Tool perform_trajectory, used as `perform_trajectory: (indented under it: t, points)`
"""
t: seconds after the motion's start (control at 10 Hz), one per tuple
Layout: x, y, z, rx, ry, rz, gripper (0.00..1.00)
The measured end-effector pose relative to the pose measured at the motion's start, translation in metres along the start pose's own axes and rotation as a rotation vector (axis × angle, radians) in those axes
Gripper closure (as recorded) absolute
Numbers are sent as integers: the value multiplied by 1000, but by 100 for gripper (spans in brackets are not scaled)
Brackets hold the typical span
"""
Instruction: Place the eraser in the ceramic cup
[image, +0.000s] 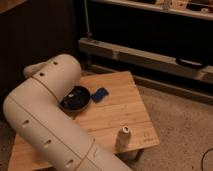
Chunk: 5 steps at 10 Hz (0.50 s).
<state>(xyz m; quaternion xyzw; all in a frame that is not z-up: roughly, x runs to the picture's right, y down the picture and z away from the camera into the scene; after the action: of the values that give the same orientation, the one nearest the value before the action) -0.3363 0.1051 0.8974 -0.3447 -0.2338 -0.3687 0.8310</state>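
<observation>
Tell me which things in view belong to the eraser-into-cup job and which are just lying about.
Job in hand:
- robot arm, reaching over the table's left side
- claw: out of view
- eraser and cup: neither shows here

Lying about:
- black pan
- blue flat piece, beside the pan
- pale can, upright near the front edge
- all on the wooden table

Our thick white tubular arm (47, 127) climbs from the bottom edge of the view up and to the left, then bends at a rounded elbow joint (59, 75) dotted with small dark holes. A shorter link (33, 70) pokes out leftward behind it. Our gripper lies hidden behind the arm.
</observation>
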Motion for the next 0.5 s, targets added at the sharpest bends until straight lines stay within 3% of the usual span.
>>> perform_trajectory:
  t: [0.1,0.5]
  points:
    - [13,4,0,11,-6,18,20]
    - [14,-7,-17,45,-3,20,20]
